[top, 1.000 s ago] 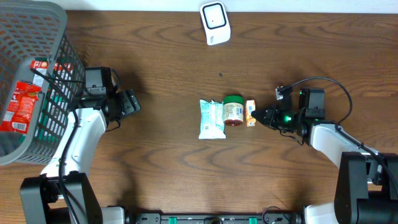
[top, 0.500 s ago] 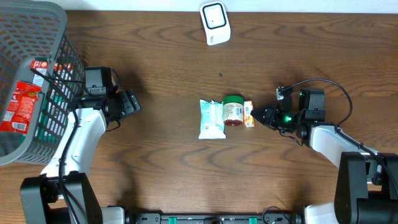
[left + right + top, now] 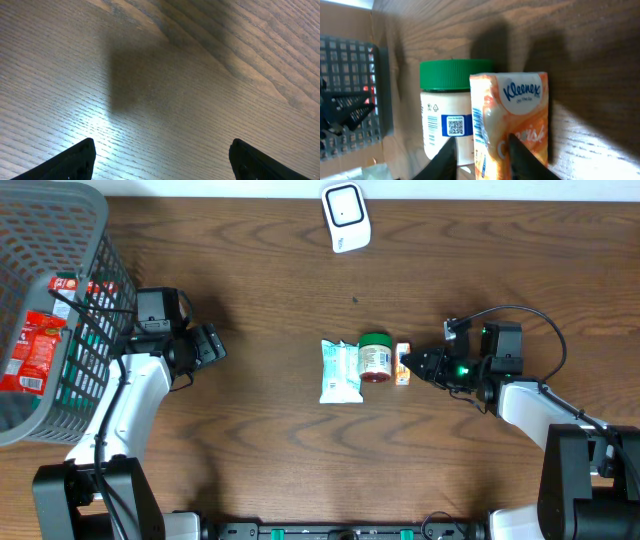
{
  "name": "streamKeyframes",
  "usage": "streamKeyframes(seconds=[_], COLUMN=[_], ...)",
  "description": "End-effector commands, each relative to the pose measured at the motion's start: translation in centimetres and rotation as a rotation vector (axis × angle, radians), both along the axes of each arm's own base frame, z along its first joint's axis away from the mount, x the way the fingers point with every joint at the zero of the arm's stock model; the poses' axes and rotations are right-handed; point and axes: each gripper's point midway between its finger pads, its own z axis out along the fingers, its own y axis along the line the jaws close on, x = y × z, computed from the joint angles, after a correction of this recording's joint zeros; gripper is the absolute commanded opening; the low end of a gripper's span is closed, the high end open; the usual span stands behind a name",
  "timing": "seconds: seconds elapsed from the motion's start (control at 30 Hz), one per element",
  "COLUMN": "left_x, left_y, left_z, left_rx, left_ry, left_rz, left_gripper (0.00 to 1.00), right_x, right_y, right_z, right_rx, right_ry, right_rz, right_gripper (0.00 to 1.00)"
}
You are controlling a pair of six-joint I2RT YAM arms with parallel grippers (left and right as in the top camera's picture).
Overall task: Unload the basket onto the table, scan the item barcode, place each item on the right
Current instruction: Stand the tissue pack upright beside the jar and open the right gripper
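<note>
Legible markings: one brand name and one scannable code.
Orange tissue pack (image 3: 512, 117): "Kleenex" in blue script on a white oval at its top, with further white script lower down that is partly hidden and cannot be read. Green-lidded jar (image 3: 451, 110), just beside the pack: white label with a blue band, a QR code (image 3: 454, 126) printed on that band, a line of tiny print above the code and two small symbols higher up, none legible. Red packet (image 3: 30, 350) in the grey basket (image 3: 60, 220): white lettering, too small to read. Blue-and-white pouch (image 3: 340, 370) on the bench: print too small to read.
</note>
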Motion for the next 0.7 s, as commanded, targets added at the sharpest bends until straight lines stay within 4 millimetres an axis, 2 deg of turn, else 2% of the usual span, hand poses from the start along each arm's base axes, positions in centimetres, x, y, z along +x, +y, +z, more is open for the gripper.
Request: streamKeyframes(seconds=[0.0,0.2,0.37,0.67], left_x=[0.4,0.4,0.4,0.4], left_y=[0.3,0.3,0.3,0.3], left_z=[0.7,0.7,0.7,0.7], left_rx=[0.006,0.006,0.006,0.006], left_ry=[-0.021,-0.021,-0.021,-0.022], left_rz=[0.008,0.008,0.008,0.008], left_gripper=[0.86,0.86,0.86,0.86], right_x=[0.4,1.4,2.4,2.5], right_y=[0.0,0.0,-1.0,-2.4], right_z=[0.4,2.7,3.5,2.6], right_rx=[0.003,0.003,-0.069,-0.193], right_ry=[-0.026,-0.095,-0.151,-0.138], right_rz=[0.016,0.021,-0.019,-0.022], right_gripper=[0.35,0.48,0.55,0.53])
